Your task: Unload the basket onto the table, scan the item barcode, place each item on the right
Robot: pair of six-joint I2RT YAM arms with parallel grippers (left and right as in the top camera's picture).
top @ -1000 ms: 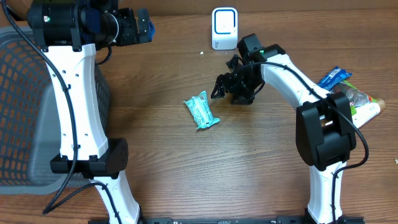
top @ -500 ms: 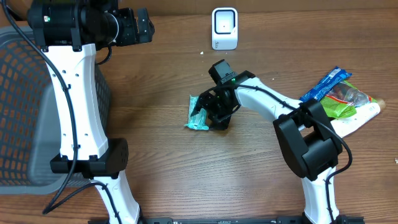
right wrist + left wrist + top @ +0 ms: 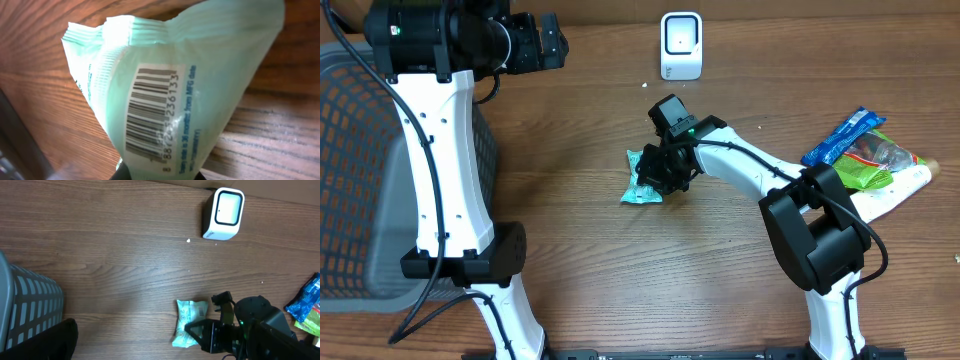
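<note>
Green packet (image 3: pixel 642 186) lies mid-desk, pinched about its middle by the right gripper (image 3: pixel 661 174), whose jaws are pressed together on it; whether it has left the wood I cannot tell. Its barcode (image 3: pixel 152 112) faces the wrist camera, sharp and fairly flat. So the grasp looks done. What is left is carrying it to the scanner (image 3: pixel 681 45), well apart at the far edge, and showing the code to its window. The left gripper (image 3: pixel 548 40) hangs at the far left, jaws spread, holding nothing. The desk (image 3: pixel 620 280) is brown wood grain, with a grey basket (image 3: pixel 360 200) at the left and other packets (image 3: pixel 865 150) at the right. No room shows beyond it.
</note>
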